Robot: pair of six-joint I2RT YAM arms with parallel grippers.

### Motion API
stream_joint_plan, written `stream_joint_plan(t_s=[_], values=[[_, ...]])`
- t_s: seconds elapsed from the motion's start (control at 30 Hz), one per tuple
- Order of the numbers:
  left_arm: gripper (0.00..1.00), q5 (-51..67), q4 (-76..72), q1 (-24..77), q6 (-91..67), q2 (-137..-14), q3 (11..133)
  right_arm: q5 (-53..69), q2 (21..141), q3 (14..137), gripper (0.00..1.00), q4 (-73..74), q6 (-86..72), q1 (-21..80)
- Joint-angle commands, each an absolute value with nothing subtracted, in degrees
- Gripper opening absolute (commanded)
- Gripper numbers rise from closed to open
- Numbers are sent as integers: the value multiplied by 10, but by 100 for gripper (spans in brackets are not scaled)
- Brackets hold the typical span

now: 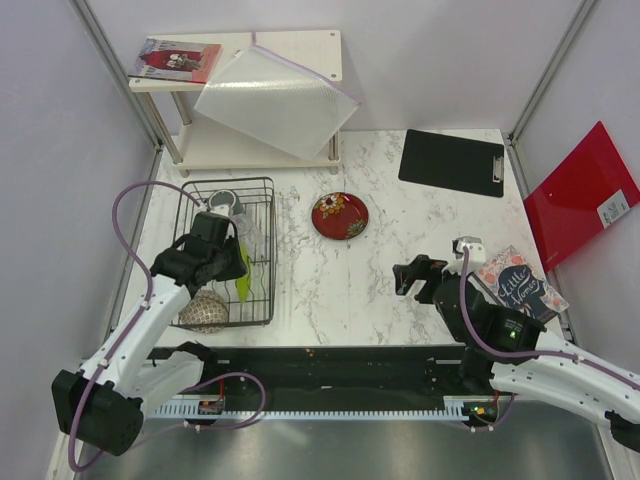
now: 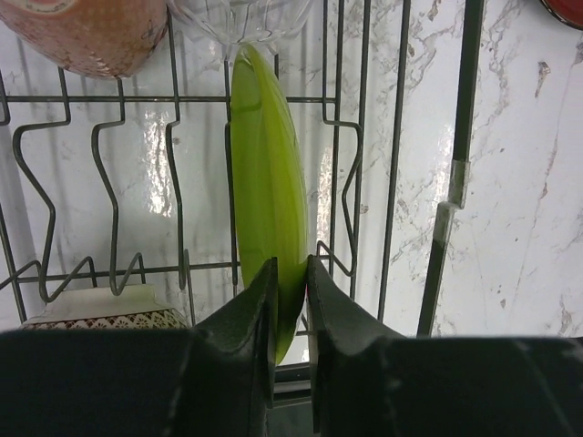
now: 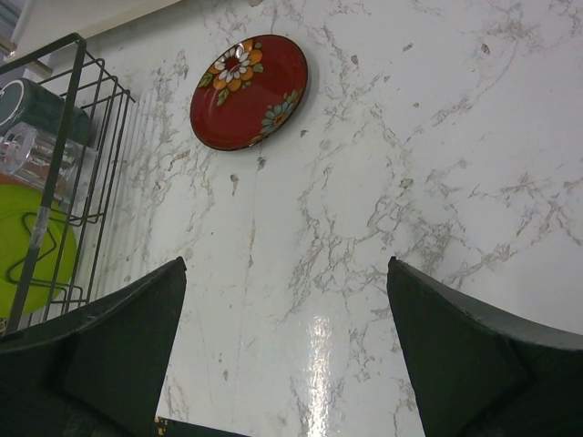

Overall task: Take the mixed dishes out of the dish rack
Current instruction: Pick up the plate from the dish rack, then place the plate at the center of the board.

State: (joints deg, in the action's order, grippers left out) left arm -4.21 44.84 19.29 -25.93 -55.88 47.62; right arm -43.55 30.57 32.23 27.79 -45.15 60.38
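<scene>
Item, near left: brown speckled bowl, kept in the near corner of the dish rack.

Item: left tool, clenched on the rim of the lime-green plate. The plate is held upright on edge between the wire dividers, so a lift straight up is judged necessary.

Item: clear glass and dark mug, lodged farther back in the rack.

Item, near right: right tool, released and empty, held above the desk.

Item, far centre: red patterned plate, laid flat on the desk outside the rack and judged unloaded.
</scene>
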Motion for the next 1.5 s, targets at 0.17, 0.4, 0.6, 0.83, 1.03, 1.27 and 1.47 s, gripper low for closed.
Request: stream_joint_plan(t_s=[0.17,0.4,0.6,0.83,1.03,1.27,1.47], values=[[11,-11,432,190,-245,-531,495,-432,326,335,98,261,-441,606],[2,-27,464,183,-228,-514,533,-425,336,334,98,251,-440,606],[2,-33,492,166,-208,-493,562,-418,340,333,98,246,-441,605],[2,-40,526,164,-221,-468,638,-418,338,341,98,245,-432,606],[2,-8,521,164,-233,-482,731,-431,334,348,98,244,-422,605],[2,-18,467,260,-235,-556,777,-461,272,352,98,259,-411,605],[2,-239,456,469,-193,-712,859,-494,227,361,98,307,-410,605]])
